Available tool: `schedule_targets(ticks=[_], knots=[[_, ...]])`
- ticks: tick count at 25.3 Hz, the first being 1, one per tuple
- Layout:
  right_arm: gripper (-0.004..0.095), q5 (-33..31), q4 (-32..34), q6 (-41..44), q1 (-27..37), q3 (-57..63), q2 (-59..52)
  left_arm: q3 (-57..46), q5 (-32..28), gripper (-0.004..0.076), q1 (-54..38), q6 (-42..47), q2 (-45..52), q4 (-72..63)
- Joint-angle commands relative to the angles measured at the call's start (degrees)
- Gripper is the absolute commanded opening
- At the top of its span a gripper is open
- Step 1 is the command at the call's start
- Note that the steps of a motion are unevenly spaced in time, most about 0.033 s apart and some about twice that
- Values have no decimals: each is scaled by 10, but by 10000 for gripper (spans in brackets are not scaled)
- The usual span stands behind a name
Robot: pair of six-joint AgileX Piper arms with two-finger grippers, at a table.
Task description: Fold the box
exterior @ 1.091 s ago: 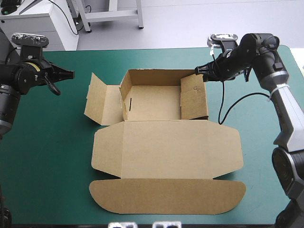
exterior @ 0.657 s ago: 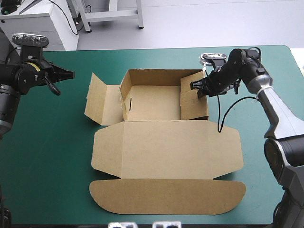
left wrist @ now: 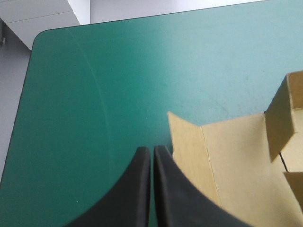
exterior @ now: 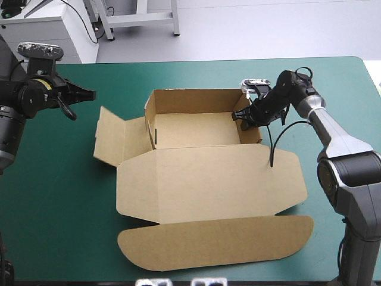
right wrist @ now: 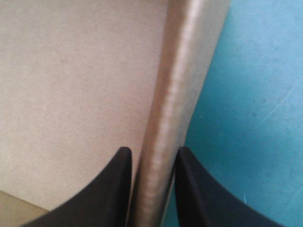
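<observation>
The brown box (exterior: 178,196) lies opened out across the middle of the tabletop (exterior: 59,226), which has a teal-green cover. Nearest the near edge is its rounded tuck flap (exterior: 214,241), lying flat and a little skewed. Beyond it the broad lid panel (exterior: 226,179) also lies flat. Farther on stands the tray (exterior: 190,128), walls raised, with a side flap (exterior: 113,140) (left wrist: 213,156) splayed toward the left edge.

The right gripper (exterior: 240,116) (right wrist: 150,152) is closing on the tray's right wall (exterior: 253,136) (right wrist: 184,71). One black finger is on the board side and one on the cover side, with the wall's edge between them.

Toward the far left corner, the left gripper (exterior: 89,93) (left wrist: 151,149) hangs over bare cover. Its fingers are pressed together on nothing, and it points toward the box, apart from the side flap.
</observation>
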State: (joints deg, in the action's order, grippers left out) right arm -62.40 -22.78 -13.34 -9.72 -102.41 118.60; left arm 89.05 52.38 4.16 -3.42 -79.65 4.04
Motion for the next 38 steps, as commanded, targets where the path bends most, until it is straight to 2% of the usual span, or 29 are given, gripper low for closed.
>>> schedule_targets(ticks=[1,6,10,15,20,23,27,33,38], knots=[[-6,-3,-5,10,-1,-10,-17,15,-23,4,1,0,18,-7],[-14,8,-8,23,5,-10,-43,15,-24,4,-2,51,18,31],[-14,15,-10,24,32,-10,-83,15,-27,4,-54,66,18,-1],[-14,9,-31,16,85,-10,-138,15,-37,4,-159,15,14,-160],[-14,-7,-92,-15,140,-10,-190,15,-16,4,-232,-88,-13,-418],[-14,-16,-136,-37,165,-10,-228,15,15,4,-231,-145,-50,-555],[-14,-15,-142,-41,166,-10,-274,15,73,-8,-200,-237,-97,-747],[-14,0,-208,-41,164,-10,-284,15,120,-8,-118,-270,-100,-780],[-14,15,-216,-43,164,-10,-284,15,128,-8,-91,-281,-77,-785]])
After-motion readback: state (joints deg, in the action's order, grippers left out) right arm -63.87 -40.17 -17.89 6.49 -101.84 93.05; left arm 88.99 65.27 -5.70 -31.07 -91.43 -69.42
